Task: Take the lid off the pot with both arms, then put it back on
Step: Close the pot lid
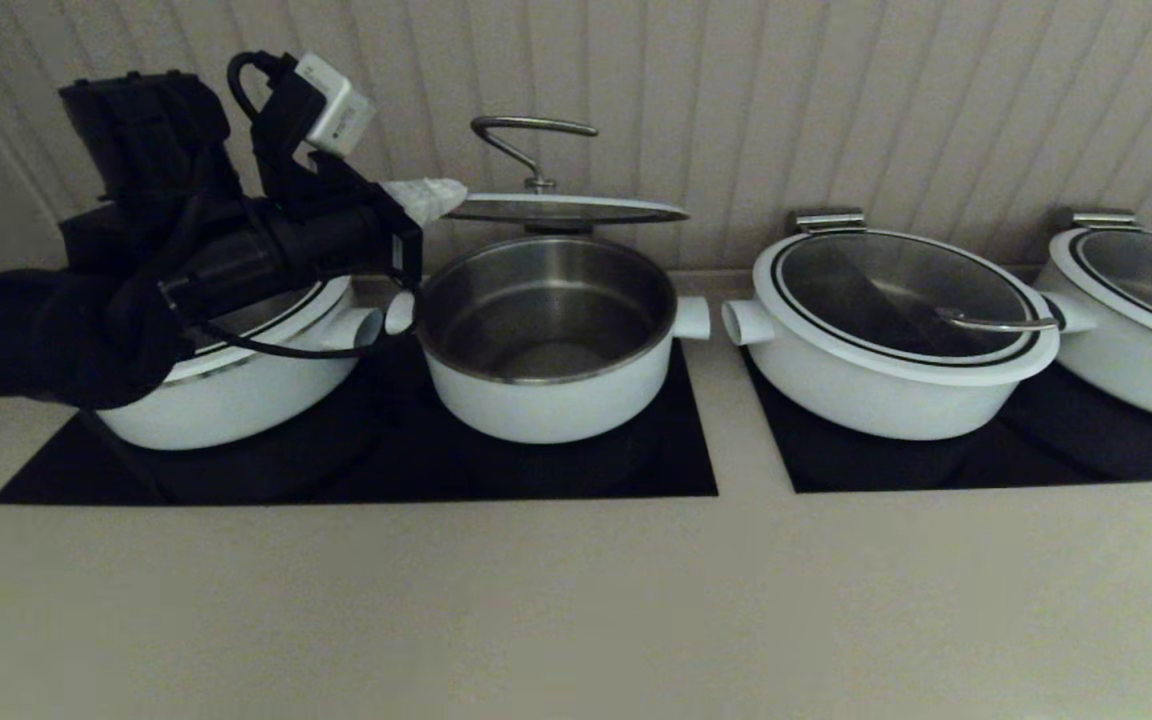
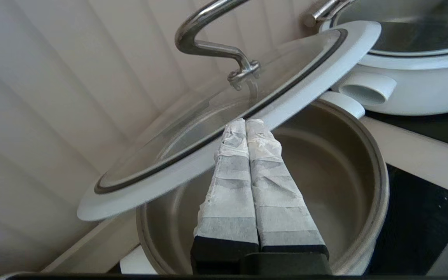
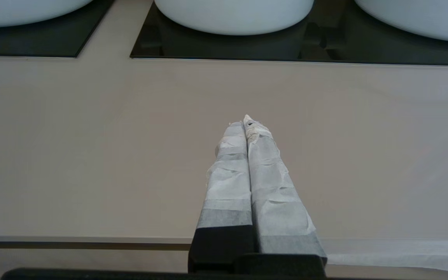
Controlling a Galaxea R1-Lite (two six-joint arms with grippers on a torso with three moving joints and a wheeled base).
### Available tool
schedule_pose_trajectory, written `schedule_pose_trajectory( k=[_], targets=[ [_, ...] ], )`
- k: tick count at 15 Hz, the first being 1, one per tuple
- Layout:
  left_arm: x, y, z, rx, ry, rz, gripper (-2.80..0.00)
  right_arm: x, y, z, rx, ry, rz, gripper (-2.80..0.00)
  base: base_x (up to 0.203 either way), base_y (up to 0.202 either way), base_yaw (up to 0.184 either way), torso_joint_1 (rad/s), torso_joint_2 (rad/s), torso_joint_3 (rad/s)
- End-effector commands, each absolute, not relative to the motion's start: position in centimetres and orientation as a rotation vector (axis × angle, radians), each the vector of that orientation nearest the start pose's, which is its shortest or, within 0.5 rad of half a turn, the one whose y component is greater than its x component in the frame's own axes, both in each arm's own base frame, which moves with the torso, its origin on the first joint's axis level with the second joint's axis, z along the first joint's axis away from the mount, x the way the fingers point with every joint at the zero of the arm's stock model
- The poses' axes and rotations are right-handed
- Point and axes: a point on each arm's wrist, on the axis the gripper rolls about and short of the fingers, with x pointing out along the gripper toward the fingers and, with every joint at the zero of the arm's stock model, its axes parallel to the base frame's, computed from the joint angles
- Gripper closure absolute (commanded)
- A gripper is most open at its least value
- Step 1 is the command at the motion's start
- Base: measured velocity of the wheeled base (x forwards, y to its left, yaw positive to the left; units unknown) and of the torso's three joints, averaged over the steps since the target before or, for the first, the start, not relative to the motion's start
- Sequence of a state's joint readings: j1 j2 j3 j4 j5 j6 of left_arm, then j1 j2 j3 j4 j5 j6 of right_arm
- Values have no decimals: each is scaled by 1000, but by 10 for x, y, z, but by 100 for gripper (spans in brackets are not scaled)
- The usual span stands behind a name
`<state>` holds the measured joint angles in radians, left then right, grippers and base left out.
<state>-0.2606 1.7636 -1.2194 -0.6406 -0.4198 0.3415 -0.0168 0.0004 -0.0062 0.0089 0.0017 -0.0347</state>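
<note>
The lid (image 1: 566,208) stands tipped open at the back of the pot (image 1: 546,400), its steel handle (image 1: 526,135) upright. My left gripper (image 1: 431,197) is shut, and its white-wrapped tips touch the lid's left rim from below. In the left wrist view the gripper (image 2: 246,122) meets the lower edge of the lid's white rim (image 2: 169,171), over the pot's steel inside (image 2: 325,175). My right gripper (image 3: 246,122) is shut and empty, low over the beige counter near its front edge. It is out of the head view.
A wider white pot (image 1: 236,400) sits at the left, partly behind my left arm. Two more lidded white pots (image 1: 896,320) (image 1: 1136,310) stand to the right. All sit on black cooktops (image 1: 696,470). A panelled wall is close behind. Beige counter (image 1: 576,600) lies in front.
</note>
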Motion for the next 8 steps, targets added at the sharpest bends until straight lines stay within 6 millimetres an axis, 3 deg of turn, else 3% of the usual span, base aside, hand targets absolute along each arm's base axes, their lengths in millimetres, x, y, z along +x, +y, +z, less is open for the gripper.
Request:
schedule_pose_trajectory(
  k=[1,8],
  targets=[
    [328,-97,276,337,-208,-660,0,-23,0,76,-35,3,-15,0,0,0,0,0,0,0],
    [321,-96,258,339,-232,-654,0,-23,0,76,-35,3,-15,0,0,0,0,0,0,0]
  ],
)
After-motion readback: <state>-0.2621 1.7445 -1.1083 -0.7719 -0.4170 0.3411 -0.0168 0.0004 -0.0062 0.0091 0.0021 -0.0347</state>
